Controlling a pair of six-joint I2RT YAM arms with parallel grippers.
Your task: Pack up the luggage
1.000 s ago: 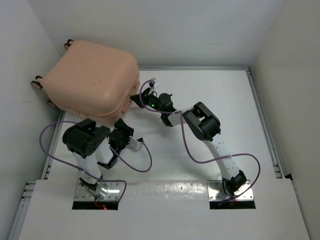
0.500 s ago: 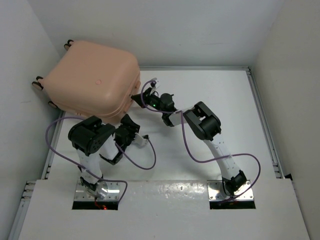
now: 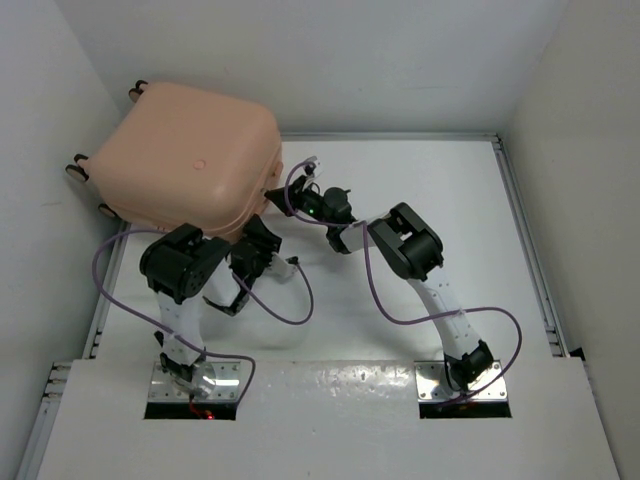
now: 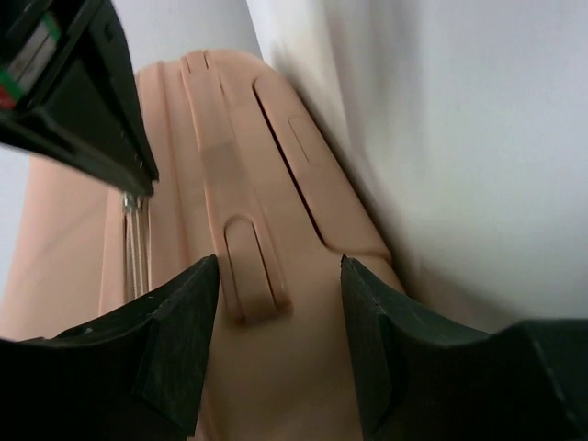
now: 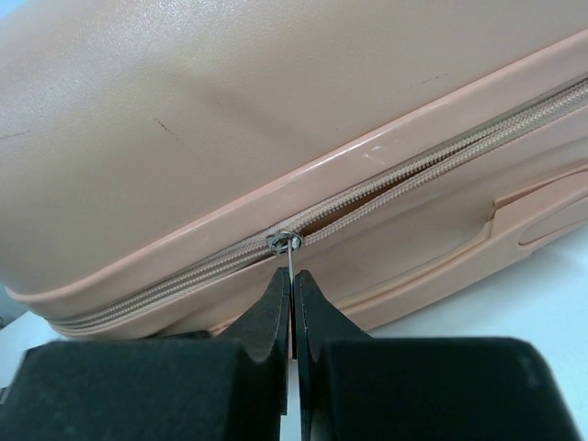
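No text, brand, number or sign you can read in any of the three views.

- Top view: luggage (image 3: 185, 150) shell is plain peach-pink. There is a small round raised mark (image 3: 200, 165) on the upper face, with nothing legible on it.
- Left wrist view: you'll see a coloured strip (image 4: 28, 57) of green, red and white on the black part at the upper left corner. It may be a label, but it is cut by the frame edge and too blurred to read.
- Right wrist view: shell and zip line carry no lettering you can make out.
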